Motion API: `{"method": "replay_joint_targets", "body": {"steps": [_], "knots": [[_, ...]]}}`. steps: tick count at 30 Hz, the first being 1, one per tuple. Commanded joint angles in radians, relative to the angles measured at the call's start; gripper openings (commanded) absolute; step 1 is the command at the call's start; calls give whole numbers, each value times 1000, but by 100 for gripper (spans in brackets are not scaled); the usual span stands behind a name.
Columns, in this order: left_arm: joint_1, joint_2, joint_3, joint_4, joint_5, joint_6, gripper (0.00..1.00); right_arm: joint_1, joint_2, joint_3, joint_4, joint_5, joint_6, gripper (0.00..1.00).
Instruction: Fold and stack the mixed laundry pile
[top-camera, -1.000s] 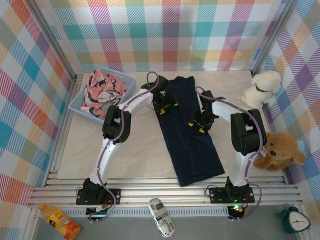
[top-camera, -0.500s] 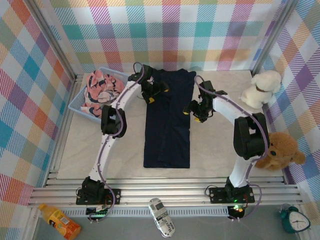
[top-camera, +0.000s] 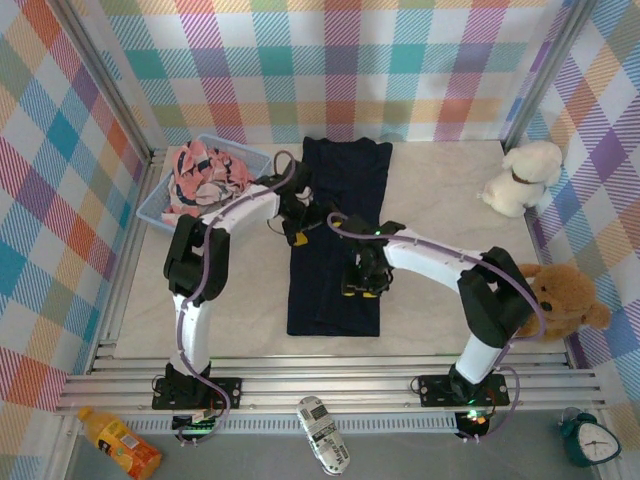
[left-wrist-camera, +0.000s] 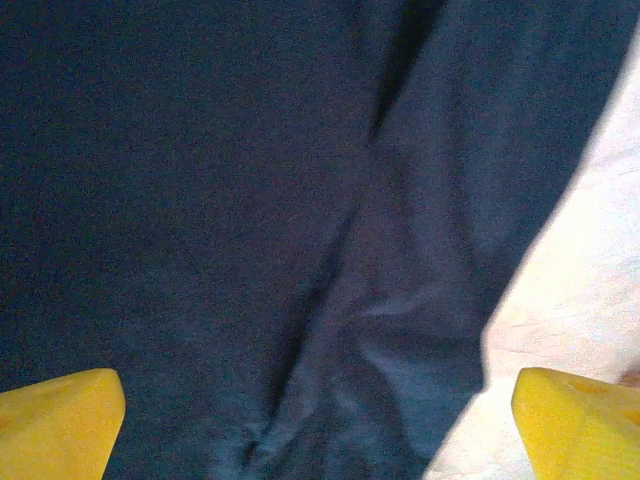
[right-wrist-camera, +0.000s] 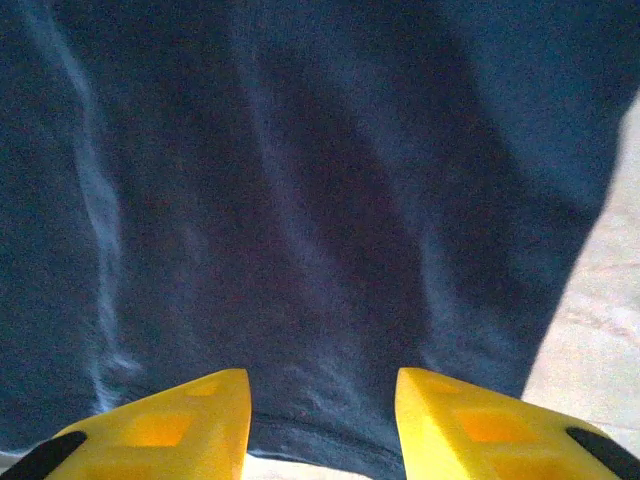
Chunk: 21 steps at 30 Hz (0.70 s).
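over the table (top-camera: 460, 230), from above: navy shirt (top-camera: 345, 185) lies as a long folded strip at centre, far end near the back wall; pink garment (top-camera: 205, 175) heaped in the basket (top-camera: 145, 212), unfolded. left gripper (top-camera: 297, 232) sits at the strip's left edge, right gripper (top-camera: 362, 285) over its lower right part.
left wrist: jaws spread wide, nothing between, cloth creased below. risk: a close here could bunch the top layer alone and pull the fold askew.
right wrist: jaws part open above an edge of the shirt, holding nothing. risk: a shallow pinch may miss the lower layers, so the fold opens on lifting.
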Motion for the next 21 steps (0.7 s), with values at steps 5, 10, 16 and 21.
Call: {"method": "replay_joint_targets", "body": {"steps": [5, 10, 16, 21], "knots": [[-9, 49, -117, 107, -45, -38, 98, 23, 78, -58, 24, 93, 73, 33], [-12, 68, -155, 110, -66, -49, 98, 24, 114, -50, 28, 102, 68, 13], [-14, 67, -162, 117, -98, -84, 98, 23, -34, -159, 2, 91, 81, 0], [-32, 75, -123, 89, -130, -89, 98, 23, -294, -337, -23, 44, 142, 0]]}}
